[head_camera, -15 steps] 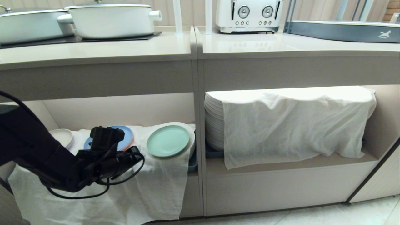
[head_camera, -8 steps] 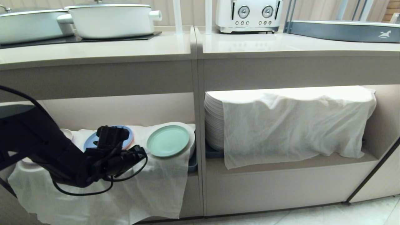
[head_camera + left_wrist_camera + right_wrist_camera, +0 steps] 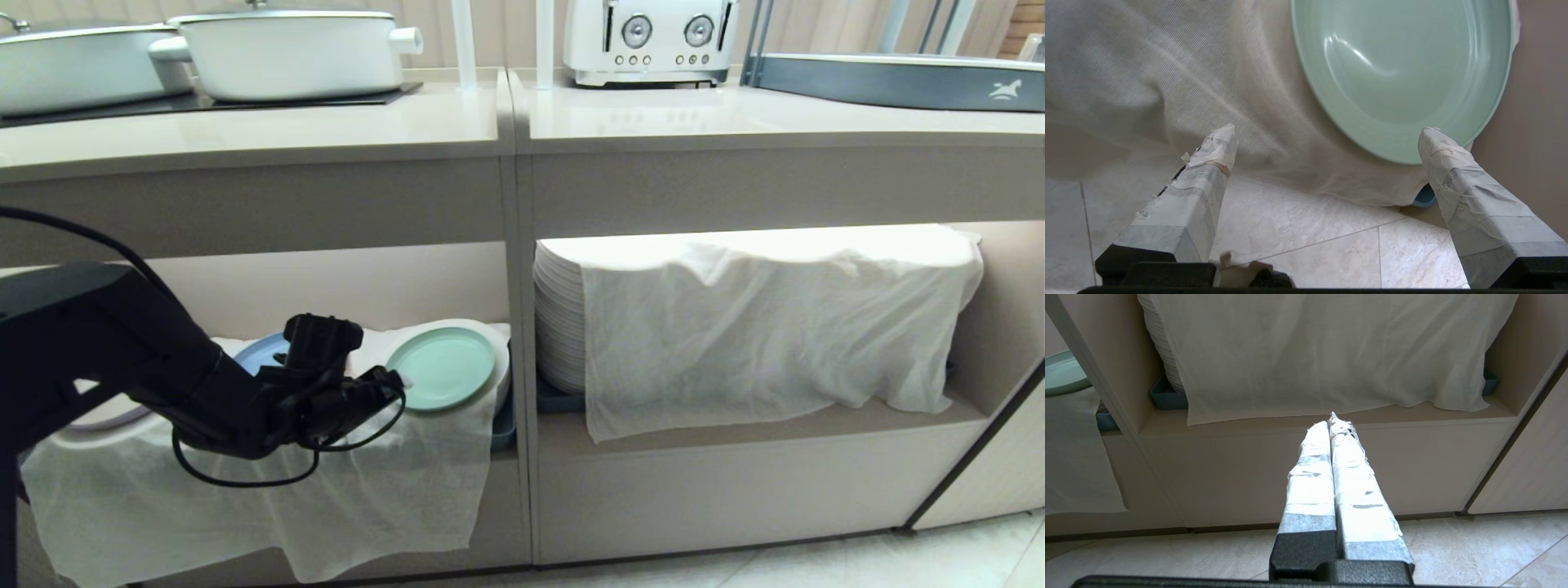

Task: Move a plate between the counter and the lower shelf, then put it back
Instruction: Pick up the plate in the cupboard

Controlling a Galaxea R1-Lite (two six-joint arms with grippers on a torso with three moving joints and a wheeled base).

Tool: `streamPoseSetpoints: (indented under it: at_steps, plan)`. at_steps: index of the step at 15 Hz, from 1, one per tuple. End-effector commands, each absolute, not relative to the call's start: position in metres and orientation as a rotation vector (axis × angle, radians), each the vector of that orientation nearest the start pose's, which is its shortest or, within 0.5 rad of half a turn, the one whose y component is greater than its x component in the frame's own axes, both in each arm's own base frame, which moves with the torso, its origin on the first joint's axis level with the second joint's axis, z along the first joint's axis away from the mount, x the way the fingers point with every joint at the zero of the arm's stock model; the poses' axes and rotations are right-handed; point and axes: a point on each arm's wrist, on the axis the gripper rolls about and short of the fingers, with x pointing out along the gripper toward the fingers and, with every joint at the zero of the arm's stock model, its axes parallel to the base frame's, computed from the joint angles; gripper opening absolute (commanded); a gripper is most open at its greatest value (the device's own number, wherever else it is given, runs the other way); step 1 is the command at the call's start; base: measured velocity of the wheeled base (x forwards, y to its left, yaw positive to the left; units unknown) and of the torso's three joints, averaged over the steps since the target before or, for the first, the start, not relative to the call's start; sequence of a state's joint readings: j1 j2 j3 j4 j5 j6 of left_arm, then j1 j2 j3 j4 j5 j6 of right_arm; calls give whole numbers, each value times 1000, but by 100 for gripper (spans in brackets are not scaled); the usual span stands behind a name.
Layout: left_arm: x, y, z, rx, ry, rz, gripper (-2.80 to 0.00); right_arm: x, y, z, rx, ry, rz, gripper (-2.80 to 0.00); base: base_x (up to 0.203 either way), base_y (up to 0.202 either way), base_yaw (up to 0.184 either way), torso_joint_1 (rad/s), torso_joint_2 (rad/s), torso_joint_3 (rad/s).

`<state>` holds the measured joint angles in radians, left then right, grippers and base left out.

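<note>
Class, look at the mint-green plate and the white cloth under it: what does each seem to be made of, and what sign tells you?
The plate: probably ceramic or melamine, smooth satin finish, with soft highlights across its well.
The white cloth: thin woven fabric, likely cotton gauze; fine weave lines show, and it drapes in folds.

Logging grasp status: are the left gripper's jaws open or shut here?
Open. The left gripper has its taped fingers spread wide at the mint-green plate, holding nothing.

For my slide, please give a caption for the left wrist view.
Open left gripper nearing the mint-green plate on white cloth.
</note>
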<state>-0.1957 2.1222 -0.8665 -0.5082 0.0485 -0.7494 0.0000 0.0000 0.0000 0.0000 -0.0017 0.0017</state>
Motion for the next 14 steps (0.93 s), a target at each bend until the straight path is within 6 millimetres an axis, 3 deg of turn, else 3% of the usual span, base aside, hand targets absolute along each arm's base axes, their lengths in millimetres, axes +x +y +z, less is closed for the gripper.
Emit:
streamPoseSetpoints:
  at_steps: [1, 14]
  plan:
    - [361, -70, 41, -628, 747, 143, 0, -23, 0, 75, 2, 0, -2, -280, 0, 0, 0, 0, 0, 0]
    - [394, -84, 24, -661, 741, 186, 0, -23, 0, 75, 2, 0, -2, -280, 0, 0, 0, 0, 0, 0]
